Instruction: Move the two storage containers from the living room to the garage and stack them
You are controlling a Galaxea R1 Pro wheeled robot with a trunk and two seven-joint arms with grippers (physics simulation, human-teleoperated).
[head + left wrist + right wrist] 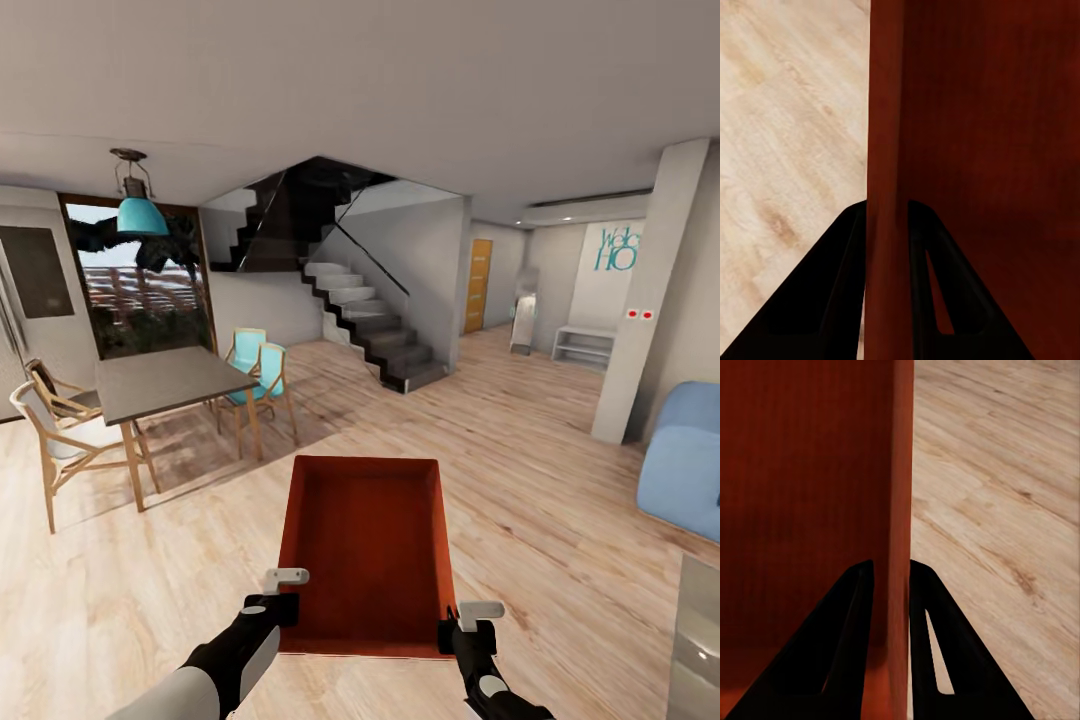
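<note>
Light wood planks [560, 470] underfoot throughout, pale and grainy, running from the near foreground to the far hallway. Orange-red storage container [365, 540] carried low in front, open top up, well above the plank floor and touching nothing but the two end effectors. Left end effector [283, 608] clamped on the container's left wall near the close corner, one finger inside and one outside, narrow; seen from the left wrist, dark fingers [832, 300] straddling the thin red wall [886, 172] with planks beyond it. Right end effector [455, 632] pinching the right wall near its close corner, likewise narrow; from the right wrist, fingers [844, 652] either side of the red wall [900, 510].

Ahead and to the left, a dark-topped dining table [165, 380] with pale wooden chairs [60, 440] and two teal ones [262, 368], under a teal pendant lamp [141, 212], beside a large window [140, 275]. Further back, a dark staircase [375, 330] climbing left against grey-white walls. To the right of it, a hallway with an orange door [479, 285]. Square white pillar [650, 290] on the right, and a blue sofa [685, 460] at the right edge. Plain white ceiling above.
</note>
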